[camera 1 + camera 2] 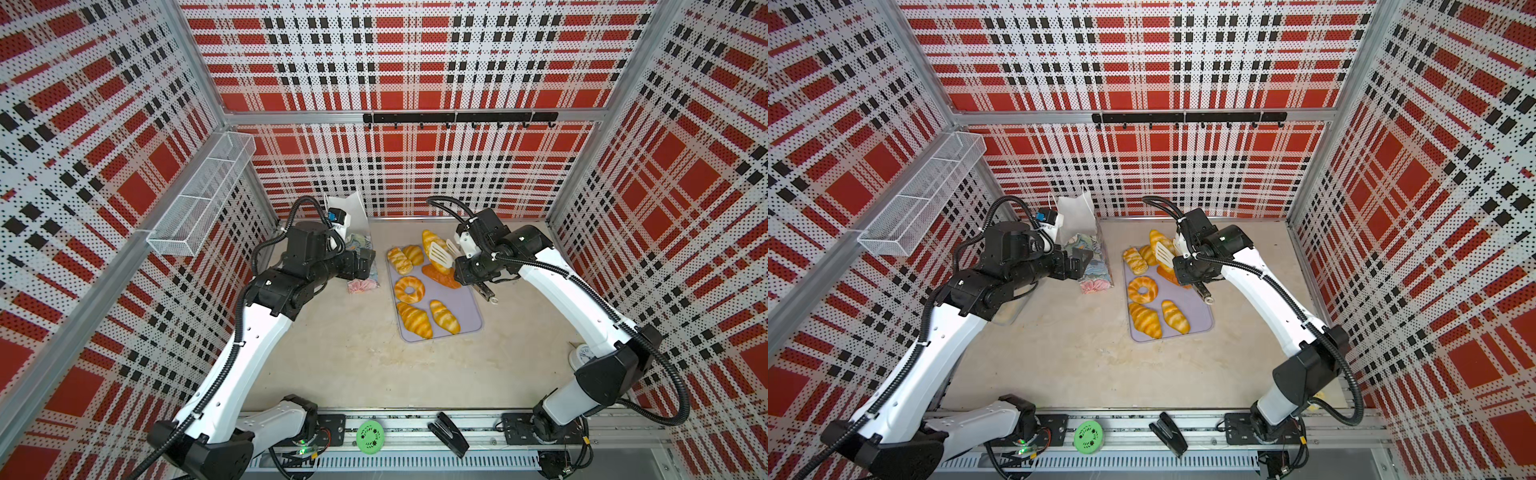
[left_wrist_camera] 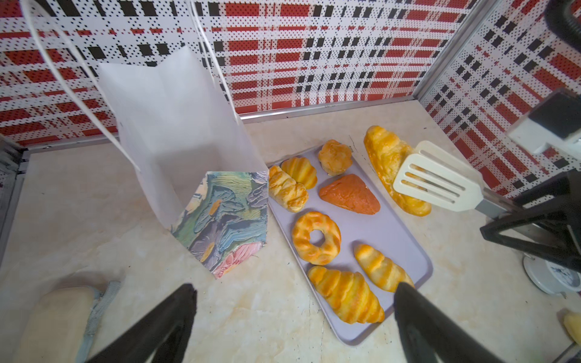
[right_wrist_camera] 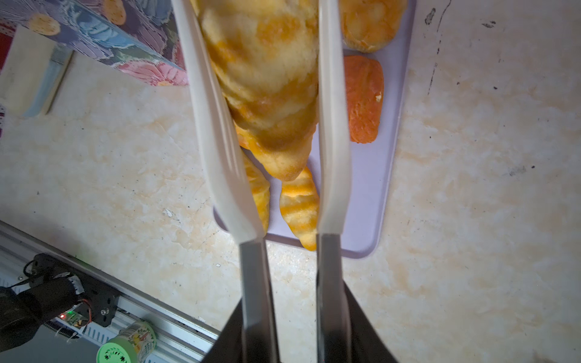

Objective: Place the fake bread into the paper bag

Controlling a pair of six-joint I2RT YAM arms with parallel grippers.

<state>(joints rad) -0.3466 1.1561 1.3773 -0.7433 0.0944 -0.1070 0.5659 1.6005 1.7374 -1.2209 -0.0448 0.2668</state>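
Note:
The paper bag stands upright at the back left of the table, white inside and floral outside. My left gripper is open and empty, hovering beside the bag. My right gripper is shut on the metal arms of white slotted tongs. The tongs clamp a long golden fake bread above the far end of a lilac tray. Several more pastries lie on the tray, among them a ring doughnut and an orange-brown triangular piece.
A beige block lies on the table left of the bag. A white clock sits by the right arm. A tub with a green lid and a black stapler rest on the front rail. A wire basket hangs on the left wall.

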